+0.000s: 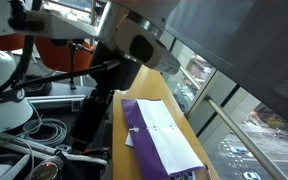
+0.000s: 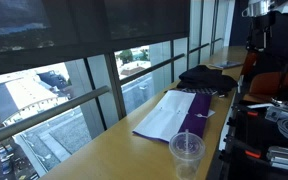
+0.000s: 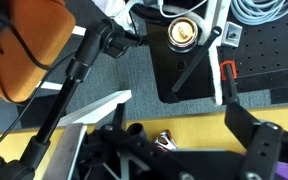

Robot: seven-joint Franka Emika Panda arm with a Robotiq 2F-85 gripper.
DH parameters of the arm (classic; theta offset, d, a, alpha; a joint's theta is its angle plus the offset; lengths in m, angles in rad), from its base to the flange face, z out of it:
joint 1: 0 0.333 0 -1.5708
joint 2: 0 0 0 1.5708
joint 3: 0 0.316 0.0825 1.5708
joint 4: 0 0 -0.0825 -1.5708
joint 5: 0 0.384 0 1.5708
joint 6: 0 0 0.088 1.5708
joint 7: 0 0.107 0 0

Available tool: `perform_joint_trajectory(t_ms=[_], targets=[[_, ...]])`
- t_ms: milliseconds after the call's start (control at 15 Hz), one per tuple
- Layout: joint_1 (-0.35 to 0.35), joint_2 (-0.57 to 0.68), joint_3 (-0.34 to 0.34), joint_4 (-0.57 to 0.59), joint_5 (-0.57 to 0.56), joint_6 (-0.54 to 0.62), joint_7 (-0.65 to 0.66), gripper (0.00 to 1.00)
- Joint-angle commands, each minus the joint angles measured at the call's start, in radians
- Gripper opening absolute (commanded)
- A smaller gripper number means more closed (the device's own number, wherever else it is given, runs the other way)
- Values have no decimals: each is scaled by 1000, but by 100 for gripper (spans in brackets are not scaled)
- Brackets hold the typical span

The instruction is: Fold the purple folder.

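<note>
The purple folder (image 1: pixel 162 135) lies open and flat on the wooden counter (image 1: pixel 149 88), white inner face up with purple showing along its edges. It also shows in an exterior view (image 2: pixel 174 115) as a white half beside a purple half. My gripper (image 3: pixel 169 150) is open and empty in the wrist view, its black fingers spread wide over the counter's edge (image 3: pixel 189 120). My arm (image 1: pixel 134 45) hangs above the edge of the counter, beside the folder. The folder's label is not visible.
A clear plastic cup (image 2: pixel 187 153) stands on the counter near the folder. A black cloth bundle (image 2: pixel 209 78) lies beyond it. Windows run along the counter. Beside the counter are an orange chair (image 3: pixel 24 45), a black stand (image 3: pixel 79 70), a black plate (image 3: pixel 184 60) and cables (image 3: pixel 269 15).
</note>
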Motion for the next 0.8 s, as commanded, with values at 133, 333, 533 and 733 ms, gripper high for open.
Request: perform_joint_trajectory(t_ms=[133,333,533,733], targets=[[12,-1,-11,2,-4,-5,4,100],[15,61,-9,35,-13,65,32,100],[27,176,-11,93,-5,227,38,100],[50,341,-19,216,59,352,5,100]])
